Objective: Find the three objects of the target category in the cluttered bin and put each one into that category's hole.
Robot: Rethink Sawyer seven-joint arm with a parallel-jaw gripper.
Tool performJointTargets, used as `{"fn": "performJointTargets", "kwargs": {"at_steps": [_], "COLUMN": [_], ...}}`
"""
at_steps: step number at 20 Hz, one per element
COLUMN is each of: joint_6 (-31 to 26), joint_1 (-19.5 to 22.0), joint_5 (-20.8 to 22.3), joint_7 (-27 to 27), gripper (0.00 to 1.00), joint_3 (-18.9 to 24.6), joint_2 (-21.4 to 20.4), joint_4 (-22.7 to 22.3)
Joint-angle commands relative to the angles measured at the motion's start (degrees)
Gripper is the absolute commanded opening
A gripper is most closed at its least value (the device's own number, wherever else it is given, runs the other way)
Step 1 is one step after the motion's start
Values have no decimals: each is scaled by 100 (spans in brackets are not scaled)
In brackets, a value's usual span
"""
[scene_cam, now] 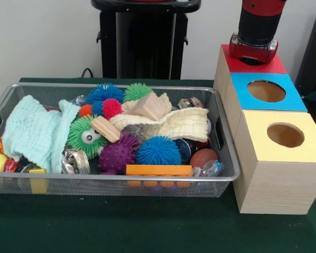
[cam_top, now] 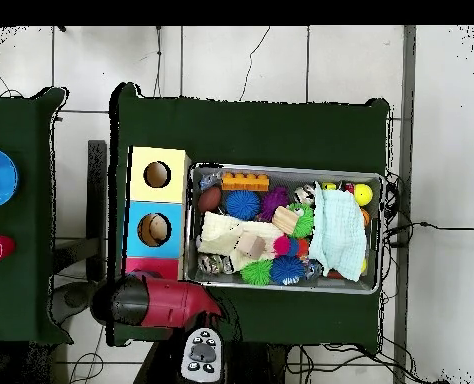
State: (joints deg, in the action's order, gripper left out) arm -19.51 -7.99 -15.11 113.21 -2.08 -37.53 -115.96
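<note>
We note the gripper [scene_cam: 254,50] down over the red-topped box [scene_cam: 263,67], its hole covered, finger state indeterminable, wire bin [scene_cam: 229,178] well aside, still cluttered.

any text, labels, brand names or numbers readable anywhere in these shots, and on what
None can be read.
The shiny wrapped items in the silver wire mesh basket may carry print, but it is too blurred to read.
The grey button remote near the robot's base in the overhead view shows buttons only, with no legible marks.
The three coloured box tops are plain.
</note>
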Motion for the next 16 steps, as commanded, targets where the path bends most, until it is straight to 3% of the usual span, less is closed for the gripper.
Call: {"fn": "performJointTargets", "kwargs": {"at_steps": [1,16], "joint_6": [-1366,-1634], "joint_1": [-17,-98], "joint_5": [-264,-241], "joint_7": [1142,1259], "gripper": [100,100], "joint_3": [122,41], "joint_2": [-898,-1007], "joint_4": [783,872]}}
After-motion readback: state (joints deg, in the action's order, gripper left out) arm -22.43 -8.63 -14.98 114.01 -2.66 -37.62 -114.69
